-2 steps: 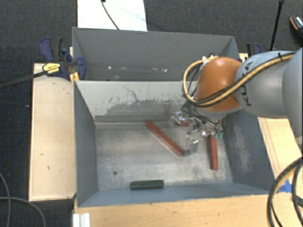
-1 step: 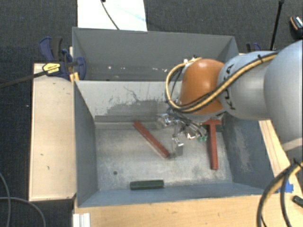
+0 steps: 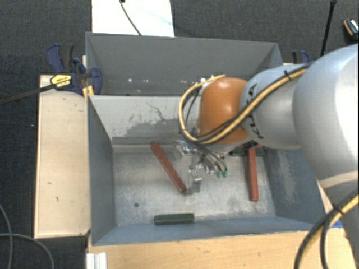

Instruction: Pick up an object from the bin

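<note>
1. Reddish-brown stick (image 3: 167, 167): lies slanted on the bin (image 3: 102, 167) floor, its near end just beside the pincer (image 3: 195, 186).
2. Pincer: low over the floor; how far open it is cannot be told.
3. Second red stick (image 3: 253, 175): well right of the pincer.
4. Dark bar (image 3: 174, 219): in front of the pincer.
</note>
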`<action>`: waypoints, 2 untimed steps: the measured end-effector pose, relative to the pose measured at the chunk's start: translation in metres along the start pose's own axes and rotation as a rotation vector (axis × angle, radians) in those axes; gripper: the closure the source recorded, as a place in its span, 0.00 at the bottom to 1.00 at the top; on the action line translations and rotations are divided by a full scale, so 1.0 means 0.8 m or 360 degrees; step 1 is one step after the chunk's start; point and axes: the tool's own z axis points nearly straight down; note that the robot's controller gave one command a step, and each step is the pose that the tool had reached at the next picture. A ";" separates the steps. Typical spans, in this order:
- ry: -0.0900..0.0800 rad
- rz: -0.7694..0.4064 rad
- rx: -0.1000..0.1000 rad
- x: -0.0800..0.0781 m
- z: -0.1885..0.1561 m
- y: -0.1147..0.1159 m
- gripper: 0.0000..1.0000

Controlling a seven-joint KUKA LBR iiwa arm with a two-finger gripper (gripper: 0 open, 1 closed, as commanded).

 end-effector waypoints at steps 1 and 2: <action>0.0000 0.0456 0.0000 0.035 0.001 0.053 0.00; -0.0003 0.0452 0.0004 0.034 0.000 0.050 1.00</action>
